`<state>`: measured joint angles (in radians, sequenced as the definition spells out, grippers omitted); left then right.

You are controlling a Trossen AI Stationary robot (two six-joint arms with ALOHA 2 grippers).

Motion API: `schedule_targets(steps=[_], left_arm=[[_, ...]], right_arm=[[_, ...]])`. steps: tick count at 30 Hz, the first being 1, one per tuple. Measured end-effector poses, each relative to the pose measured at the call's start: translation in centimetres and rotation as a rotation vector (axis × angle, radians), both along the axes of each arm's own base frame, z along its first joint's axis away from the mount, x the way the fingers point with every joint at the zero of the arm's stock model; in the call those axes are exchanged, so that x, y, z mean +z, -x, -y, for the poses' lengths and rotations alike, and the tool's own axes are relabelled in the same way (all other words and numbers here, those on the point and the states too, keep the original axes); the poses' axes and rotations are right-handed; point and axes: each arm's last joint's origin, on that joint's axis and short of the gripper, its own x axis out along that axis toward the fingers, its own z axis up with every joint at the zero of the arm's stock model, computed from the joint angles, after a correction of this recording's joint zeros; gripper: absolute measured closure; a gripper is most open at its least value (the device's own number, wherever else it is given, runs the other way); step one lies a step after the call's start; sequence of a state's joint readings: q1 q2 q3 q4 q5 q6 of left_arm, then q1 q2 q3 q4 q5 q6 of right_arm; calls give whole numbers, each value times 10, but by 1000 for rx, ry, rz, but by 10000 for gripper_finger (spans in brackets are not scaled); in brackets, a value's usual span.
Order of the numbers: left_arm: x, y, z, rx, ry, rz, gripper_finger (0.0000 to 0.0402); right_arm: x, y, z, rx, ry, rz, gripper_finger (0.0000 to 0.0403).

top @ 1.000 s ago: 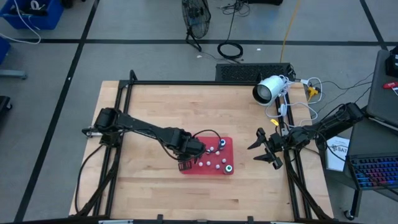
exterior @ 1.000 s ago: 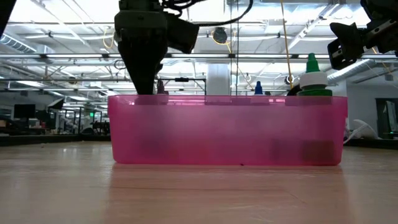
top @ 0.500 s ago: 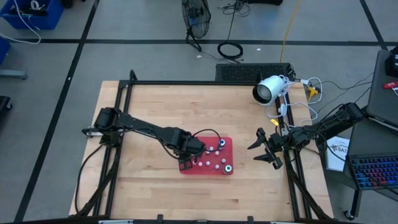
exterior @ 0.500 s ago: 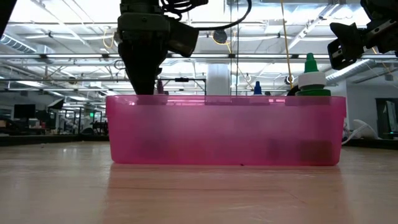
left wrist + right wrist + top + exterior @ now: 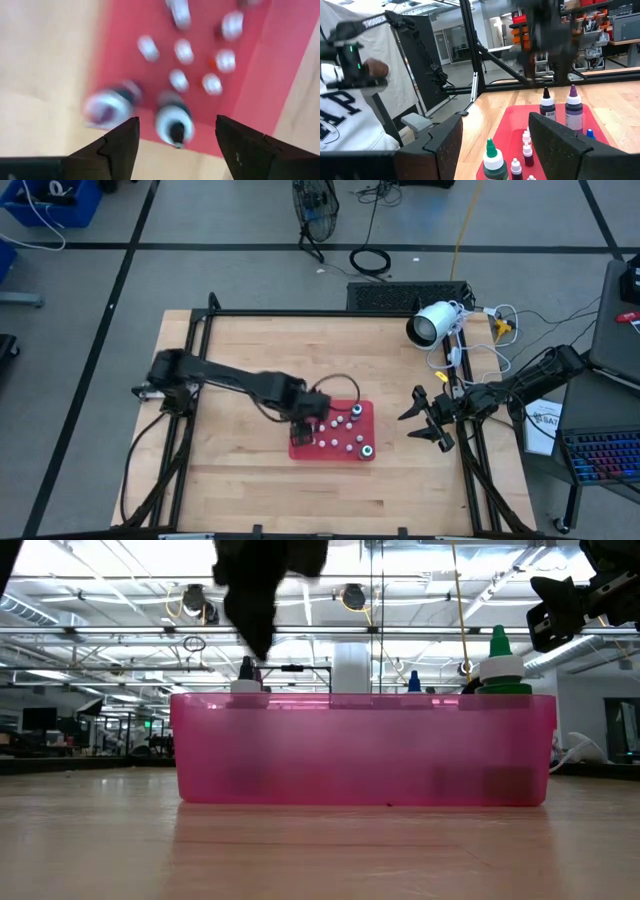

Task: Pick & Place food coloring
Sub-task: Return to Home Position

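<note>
The red tray (image 5: 298, 451) sits mid-table with several small food coloring bottles (image 5: 340, 435) standing in it. Most are whitish; a green-capped one (image 5: 499, 662) stands at the tray's right near corner. Two taller bottles, one black-tipped (image 5: 546, 106) and one purple (image 5: 573, 107), stand at its left end. My left gripper (image 5: 304, 418) hovers open above that left end, and the two tall bottles (image 5: 172, 119) show below its fingers. My right gripper (image 5: 410, 425) waits open to the right of the tray, above the table.
The tray's pink wall (image 5: 360, 750) rises about as high as most bottles. A white camera (image 5: 432, 323) and cables lie at the far right of the table. Bare wood lies left of and near the tray. A person (image 5: 350, 115) is at the near side of the table.
My left gripper has risen out of the tray's left end and shifted slightly toward the tray's middle. A black-tipped bottle now stands in plain sight where its fingers were. The right arm has kept still.
</note>
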<state>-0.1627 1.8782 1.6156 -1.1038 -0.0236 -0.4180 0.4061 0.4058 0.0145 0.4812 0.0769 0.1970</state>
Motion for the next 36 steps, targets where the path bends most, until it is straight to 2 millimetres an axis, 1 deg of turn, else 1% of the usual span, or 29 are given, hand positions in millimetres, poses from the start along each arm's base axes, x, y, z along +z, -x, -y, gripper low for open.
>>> schedule_targets(steps=[2, 3, 6, 9, 11, 13, 14, 17, 19, 21, 22, 25, 29, 32, 36], left_arm=[[27, 8, 0, -35, -114, 93, 138], [42, 16, 2, -48, -193, 150, 138], [86, 51, 8, -28, -439, 319, 141], [113, 96, 10, 46, -651, 459, 146], [120, 128, 7, 140, -747, 543, 148], [117, 160, 0, 250, -799, 628, 147], [113, 175, -5, 298, -807, 665, 146], [91, 213, -20, 446, -799, 758, 140], [73, 231, -32, 525, -769, 791, 137], [57, 240, -39, 584, -735, 832, 136], [50, 243, -42, 583, -722, 840, 136], [34, 243, -48, 546, -658, 869, 141], [11, 243, -60, 452, -619, 907, 148], [0, 252, -71, 438, -594, 962, 151], [-10, 265, -78, 368, -526, 1070, 146]], right_arm=[[0, 0, 0, 0, 0, 0, 186], [0, 0, 0, 0, 0, 0, 186], [0, 0, 0, 0, 0, 0, 188], [0, 0, 0, 0, 0, -1, 186], [0, 0, 0, 0, 0, 0, 185], [0, 0, 0, 0, 0, -1, 186], [0, 0, 0, 0, 0, -1, 187], [0, 0, 0, 0, 0, -1, 188], [0, 0, 0, 0, 0, 0, 186], [0, 0, 0, 0, 0, -1, 185], [0, 0, 0, 0, 0, 0, 185], [0, 0, 0, 0, 0, -1, 187], [0, 0, 0, 0, 0, -1, 186], [0, 0, 0, 0, 0, 0, 185], [0, 0, 0, 0, 0, 0, 188]])
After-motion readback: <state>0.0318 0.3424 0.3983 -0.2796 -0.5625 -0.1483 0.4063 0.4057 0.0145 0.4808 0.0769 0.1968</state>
